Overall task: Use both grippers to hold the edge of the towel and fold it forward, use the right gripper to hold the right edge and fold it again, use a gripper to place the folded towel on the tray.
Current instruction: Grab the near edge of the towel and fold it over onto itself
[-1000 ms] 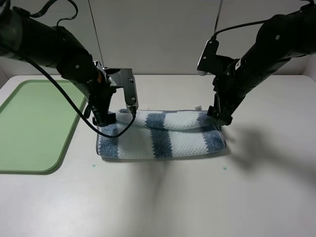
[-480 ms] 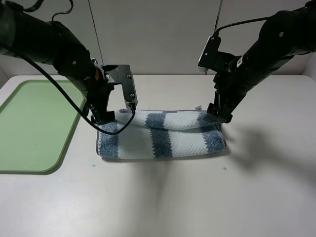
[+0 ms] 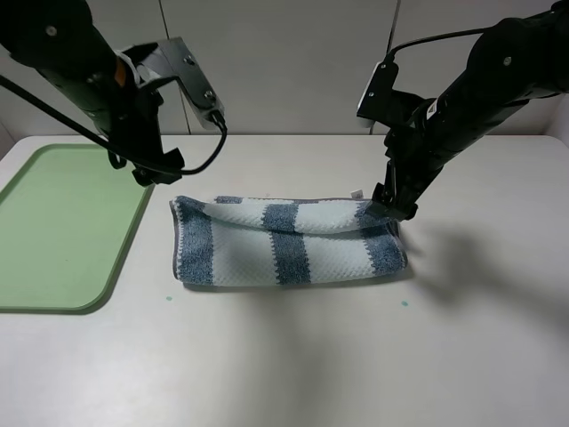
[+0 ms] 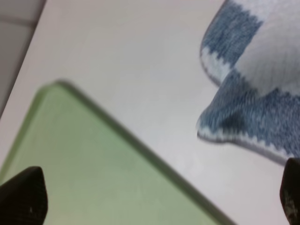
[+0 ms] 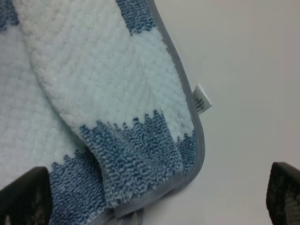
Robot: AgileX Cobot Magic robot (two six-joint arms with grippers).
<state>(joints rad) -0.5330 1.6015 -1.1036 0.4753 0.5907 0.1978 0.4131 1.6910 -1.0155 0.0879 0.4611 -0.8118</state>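
The blue-and-white striped towel lies folded in half on the table, its upper layer loose and puffed. My left gripper is open and empty, raised above the table between the towel's left end and the green tray. The left wrist view shows its wide-apart fingertips, the tray's corner and the towel's left corner. My right gripper is open at the towel's right end. In the right wrist view its fingertips straddle the towel's corner, which has a small white tag.
The tray lies at the table's left edge with nothing on it. A grey panel wall stands behind the table. Two small green specks mark the tabletop in front of the towel.
My left gripper has come off the towel's left end and moved up and to the back left, toward the tray. The towel's left edge has settled. The right gripper has hardly moved.
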